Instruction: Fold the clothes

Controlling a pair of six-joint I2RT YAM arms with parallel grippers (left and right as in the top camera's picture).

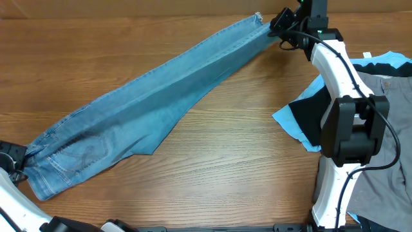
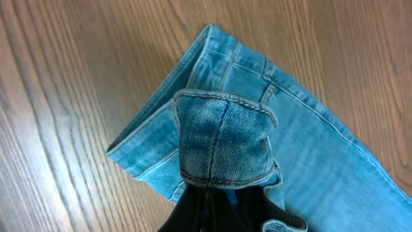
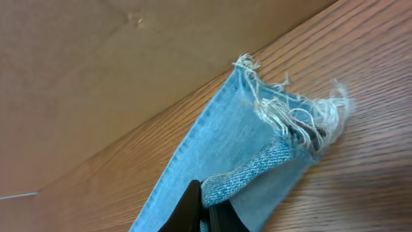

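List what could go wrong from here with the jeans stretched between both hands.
1. The right hand pinches only a small bunch of the jeans just behind the frayed hem; a pull may slip it free.
2. The left hand holds a curled bit of waistband, so the fold may come out crooked.
3. The clothes pile lies by the right arm and could get dragged.

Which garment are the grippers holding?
The jeans, stretched across the table: left gripper at the waist, right gripper at the frayed hem. The pile on the right lies apart.
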